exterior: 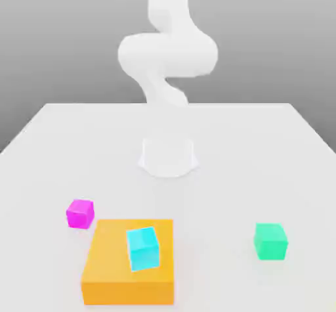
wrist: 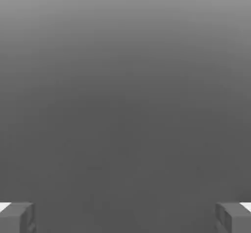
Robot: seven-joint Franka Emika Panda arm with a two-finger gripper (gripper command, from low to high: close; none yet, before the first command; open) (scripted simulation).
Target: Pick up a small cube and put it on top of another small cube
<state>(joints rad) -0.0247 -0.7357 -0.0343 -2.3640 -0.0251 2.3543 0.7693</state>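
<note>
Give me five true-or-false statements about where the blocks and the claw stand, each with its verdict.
1. The cyan cube rests on the orange block. True.
2. The pink cube is stacked on the green cube. False: they stand apart, each on the table, with the orange block between them.
3. The claw is open. True.
4. The green cube touches the orange block. False: a stretch of table separates them.
5. The claw is gripping the cyan cube. False: nothing is between its fingers, and that cube lies on the orange block.
</note>
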